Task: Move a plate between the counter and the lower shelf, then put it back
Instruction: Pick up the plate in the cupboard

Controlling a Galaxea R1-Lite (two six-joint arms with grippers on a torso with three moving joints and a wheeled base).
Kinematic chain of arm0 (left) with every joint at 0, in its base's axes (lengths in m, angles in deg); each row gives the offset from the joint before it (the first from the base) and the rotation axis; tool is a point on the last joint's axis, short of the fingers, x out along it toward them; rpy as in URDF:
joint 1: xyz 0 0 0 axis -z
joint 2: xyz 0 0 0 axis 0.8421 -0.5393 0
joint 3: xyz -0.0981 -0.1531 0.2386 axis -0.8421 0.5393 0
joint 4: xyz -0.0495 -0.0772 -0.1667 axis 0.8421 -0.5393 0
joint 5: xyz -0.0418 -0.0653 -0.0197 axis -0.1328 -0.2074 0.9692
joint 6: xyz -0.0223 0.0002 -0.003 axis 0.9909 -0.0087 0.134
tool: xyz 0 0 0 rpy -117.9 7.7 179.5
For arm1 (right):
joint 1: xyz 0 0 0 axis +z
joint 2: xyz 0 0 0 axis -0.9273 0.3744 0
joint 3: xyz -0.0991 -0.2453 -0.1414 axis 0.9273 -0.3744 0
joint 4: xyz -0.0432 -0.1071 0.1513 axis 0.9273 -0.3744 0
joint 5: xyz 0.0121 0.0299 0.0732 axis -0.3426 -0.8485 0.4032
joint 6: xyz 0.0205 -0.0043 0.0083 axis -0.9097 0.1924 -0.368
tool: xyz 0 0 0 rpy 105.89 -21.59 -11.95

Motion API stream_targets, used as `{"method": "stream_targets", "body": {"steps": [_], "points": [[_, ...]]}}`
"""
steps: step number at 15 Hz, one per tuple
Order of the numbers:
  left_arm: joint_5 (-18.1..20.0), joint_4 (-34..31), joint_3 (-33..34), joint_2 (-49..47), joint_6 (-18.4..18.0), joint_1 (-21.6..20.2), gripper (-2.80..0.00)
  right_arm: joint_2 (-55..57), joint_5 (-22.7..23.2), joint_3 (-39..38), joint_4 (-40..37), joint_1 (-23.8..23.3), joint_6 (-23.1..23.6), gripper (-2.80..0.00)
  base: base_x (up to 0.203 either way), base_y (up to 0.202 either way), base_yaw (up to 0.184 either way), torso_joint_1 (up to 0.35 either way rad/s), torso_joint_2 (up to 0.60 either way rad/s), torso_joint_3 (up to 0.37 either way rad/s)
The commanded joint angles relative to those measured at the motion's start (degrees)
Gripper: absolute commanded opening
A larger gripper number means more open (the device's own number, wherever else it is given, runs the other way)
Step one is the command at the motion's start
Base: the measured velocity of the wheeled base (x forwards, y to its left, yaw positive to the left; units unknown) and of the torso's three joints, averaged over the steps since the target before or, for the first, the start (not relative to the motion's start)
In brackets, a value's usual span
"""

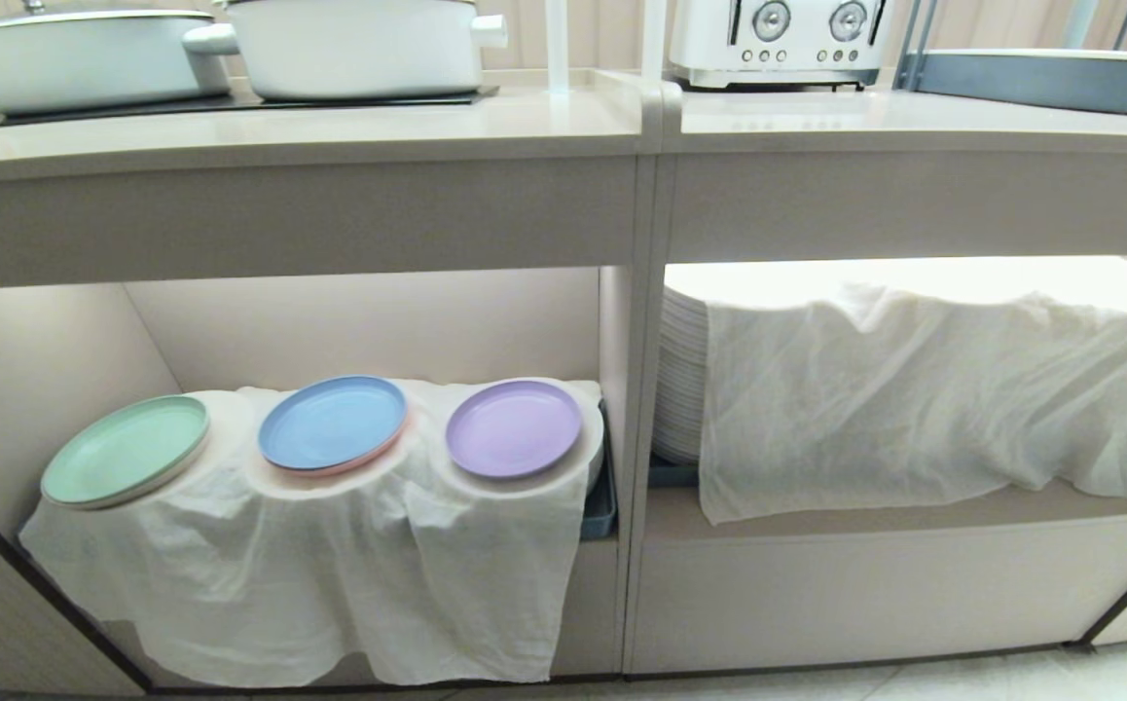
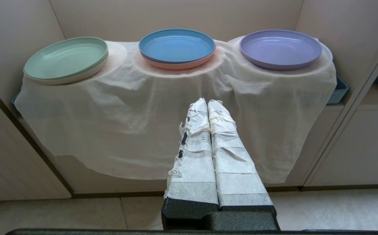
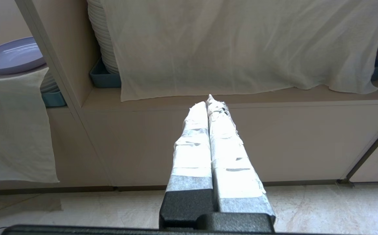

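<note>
Lilac and matte, the plate (image 1: 514,427) lies flat on the rightmost of three cloth-covered humps inside the lower shelf (image 1: 369,321), as the head view shows it. To the plate's left, on the middle hump, sits a blue plate (image 1: 333,423) with a pink rim showing under it, and further left of the plate a mint-green plate (image 1: 126,450) lies on the last hump. A white cloth (image 1: 310,574) drapes from under all three down toward the floor. Above the plate runs the counter (image 1: 281,131), carrying two white pots (image 1: 359,44) on a black panel. Right of the plate, past the divider, a wider compartment holds a tall white plate stack (image 1: 682,380) (half hidden by its own cloth). A white toaster (image 1: 780,39) stands on the adjoining top. Neither arm shows in this view.

From the left wrist view, the left gripper (image 2: 207,102) hangs in front of the draped cloth, below and to the left of the plate (image 2: 280,48), well apart from it; its tape-wrapped fingers (image 2: 195,147) are pressed together on nothing.

From the right wrist view, the right gripper (image 3: 208,101) points at the ledge of the wider compartment, to the right of the plate (image 3: 11,57) and across the divider from it; its taped fingers (image 3: 228,156) are likewise pressed together, empty.
</note>
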Motion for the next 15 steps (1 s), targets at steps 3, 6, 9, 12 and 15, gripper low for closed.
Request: {"method": "stream_targets", "body": {"steps": [3,6,9,12,15], "points": [[1.5,0.1,-0.3,-0.1,-3.2,0.0,-2.80,0.0,0.0,0.0,0.0,0.0,0.0,-2.80,0.000,0.000,0.000,0.000,0.00,0.000],[2.8,-1.4,-4.1,-1.0,-3.2,0.0,-2.80,0.0,0.0,0.0,0.0,0.0,0.0,-2.80,0.000,0.000,0.000,0.000,0.00,0.000],[3.7,-2.8,-9.3,-6.7,-3.1,0.1,-2.80,0.0,0.0,0.0,0.0,0.0,0.0,-2.80,0.000,0.000,0.000,0.000,0.00,0.000],[8.1,-2.8,-15.4,-17.3,-3.1,1.3,-2.80,0.0,0.0,0.0,0.0,0.0,0.0,-2.80,0.000,0.000,0.000,0.000,0.00,0.000],[12.2,-2.3,-21.1,-30.4,-2.8,4.8,-2.80,0.0,0.0,0.0,0.0,0.0,0.0,-2.80,0.000,0.000,0.000,0.000,0.00,0.000]]}}
